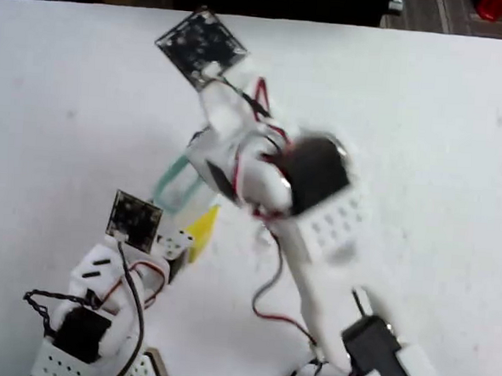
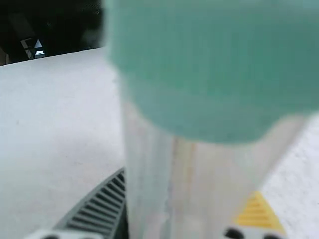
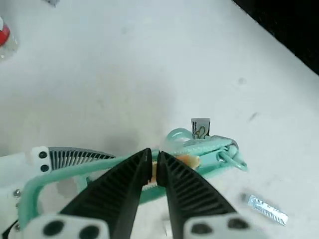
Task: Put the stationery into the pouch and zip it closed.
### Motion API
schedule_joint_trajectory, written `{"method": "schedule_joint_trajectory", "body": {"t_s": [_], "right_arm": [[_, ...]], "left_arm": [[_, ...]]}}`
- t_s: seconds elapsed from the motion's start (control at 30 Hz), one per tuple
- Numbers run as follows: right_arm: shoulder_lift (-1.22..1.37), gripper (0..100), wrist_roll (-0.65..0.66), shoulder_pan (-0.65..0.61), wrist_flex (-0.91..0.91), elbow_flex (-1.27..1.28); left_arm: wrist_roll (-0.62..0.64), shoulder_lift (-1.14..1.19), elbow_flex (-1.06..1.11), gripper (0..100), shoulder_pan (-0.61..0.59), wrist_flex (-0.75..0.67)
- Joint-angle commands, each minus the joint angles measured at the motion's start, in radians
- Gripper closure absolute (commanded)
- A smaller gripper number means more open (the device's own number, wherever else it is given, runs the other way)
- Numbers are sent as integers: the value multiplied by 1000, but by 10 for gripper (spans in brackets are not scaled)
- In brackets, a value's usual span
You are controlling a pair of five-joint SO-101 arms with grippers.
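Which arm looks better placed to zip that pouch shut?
Probably the right. The right gripper has its jaws closed above the pouch's open mouth; the left gripper holds one end.

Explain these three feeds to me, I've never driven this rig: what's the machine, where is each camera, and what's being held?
Two small robot arms share a white table. The high view looks down on both; the other two views come from cameras on each wrist. The left arm holds a clear pouch with a teal edge in its jaws. The right arm has its black jaws closed above the pouch's open mouth. A small silvery packet lies on the table beside the pouch.
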Motion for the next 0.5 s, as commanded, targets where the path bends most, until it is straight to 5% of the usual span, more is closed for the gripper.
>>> {"method": "schedule_joint_trajectory", "body": {"t_s": [0.0, 0.2, 0.47], "right_arm": [[19, 982, 18, 48, -10, -32], [-113, 982, 17, 39, 35, -247], [-127, 982, 23, 22, 27, -190]], "left_arm": [[5, -1, -18, 766, -8, 5], [3, -1, -18, 766, -8, 2], [3, -1, -18, 766, -8, 0]]}}
